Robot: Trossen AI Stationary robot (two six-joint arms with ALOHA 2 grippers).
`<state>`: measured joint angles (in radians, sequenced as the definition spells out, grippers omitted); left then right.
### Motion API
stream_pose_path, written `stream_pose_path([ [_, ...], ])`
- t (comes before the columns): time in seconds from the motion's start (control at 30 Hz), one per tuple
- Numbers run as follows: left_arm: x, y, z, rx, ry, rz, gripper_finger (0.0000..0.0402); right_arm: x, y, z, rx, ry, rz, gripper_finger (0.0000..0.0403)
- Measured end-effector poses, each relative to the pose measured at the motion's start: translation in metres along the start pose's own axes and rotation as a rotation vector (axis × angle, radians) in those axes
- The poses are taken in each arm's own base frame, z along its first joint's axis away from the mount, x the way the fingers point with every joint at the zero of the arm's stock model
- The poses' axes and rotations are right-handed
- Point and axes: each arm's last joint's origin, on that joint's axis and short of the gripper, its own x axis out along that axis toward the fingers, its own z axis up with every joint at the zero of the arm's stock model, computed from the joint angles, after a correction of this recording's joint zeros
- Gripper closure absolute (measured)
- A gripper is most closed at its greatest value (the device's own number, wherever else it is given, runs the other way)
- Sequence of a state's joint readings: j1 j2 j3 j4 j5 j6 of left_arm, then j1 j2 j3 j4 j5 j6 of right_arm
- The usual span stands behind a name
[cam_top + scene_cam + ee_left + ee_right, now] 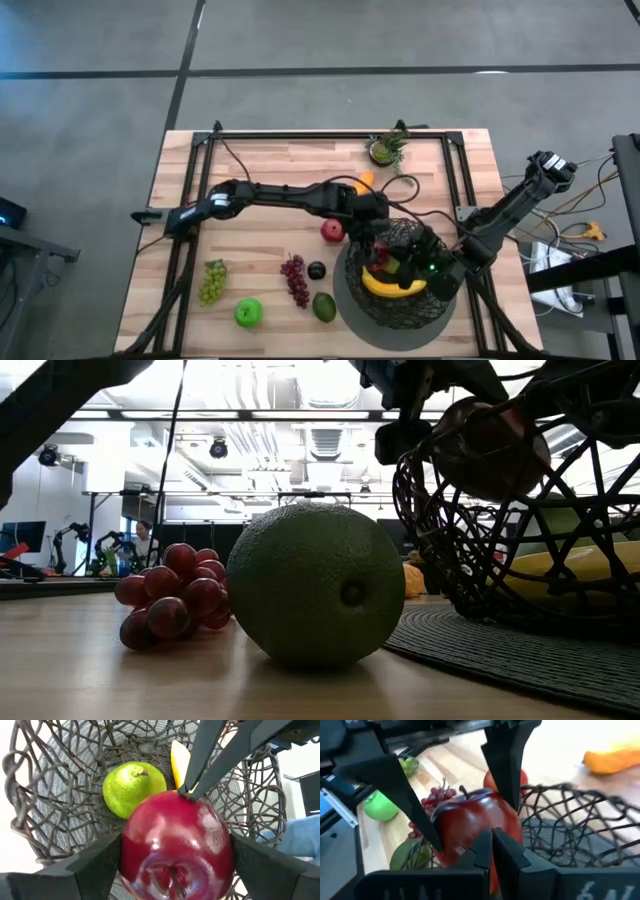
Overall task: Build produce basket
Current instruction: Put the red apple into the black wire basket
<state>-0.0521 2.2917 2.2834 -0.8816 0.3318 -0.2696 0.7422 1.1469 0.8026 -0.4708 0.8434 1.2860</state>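
A red apple (176, 847) sits clamped between the two dark fingers of the left gripper (176, 865), which are spread wide to either side of the fruit and press against its flanks. The gripper holds it over the open mouth of the basket (400, 280), above the woven wire rim. Directly below the held apple, inside the basket, lie a green pear (132, 787) and a yellow banana (392, 287), the banana curving along the basket floor on the side away from the left arm's reach. The tips of the right gripper (492, 842) come in from the opposite side of the basket, pressed together with nothing between them, and they appear to touch the top of the held apple, though the contact is hard to judge.

The basket stands on a flat round grey disc (352, 312). Just behind the left gripper, along its own arm, a second red apple (331, 231) rests on the table (270, 170), and an orange piece (364, 181) lies further back. Off to the arm's side, well apart from the gripper, are purple grapes (296, 278), a plum (316, 270), an avocado (324, 305), a green apple (248, 313) and green grapes (212, 281). A small potted plant (386, 148) stands at the far edge.
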Motion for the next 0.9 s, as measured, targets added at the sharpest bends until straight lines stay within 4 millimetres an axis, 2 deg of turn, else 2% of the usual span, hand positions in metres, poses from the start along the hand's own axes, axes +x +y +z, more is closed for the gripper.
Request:
stream_pose_path([
  [0.4, -0.001, 0.001, 0.002, 0.022, -0.021, 0.032, 0.0063, 0.01, -0.008, -0.019, -0.013, 0.106, -0.01, 0.0394],
  [0.6, 0.007, 0.007, -0.005, 0.034, 0.005, 0.089, 0.0063, 0.002, -0.001, -0.007, -0.012, 0.106, 0.035, 0.0394],
  [0.73, 0.015, 0.01, -0.012, 0.033, 0.034, 0.094, 0.0063, -0.004, 0.004, 0.003, -0.023, 0.042, 0.054, 0.0394],
  [0.9, 0.018, 0.008, -0.013, 0.043, 0.026, 0.088, 0.0063, 0.003, 0.001, 0.004, -0.009, 0.018, 0.026, 0.0394],
])
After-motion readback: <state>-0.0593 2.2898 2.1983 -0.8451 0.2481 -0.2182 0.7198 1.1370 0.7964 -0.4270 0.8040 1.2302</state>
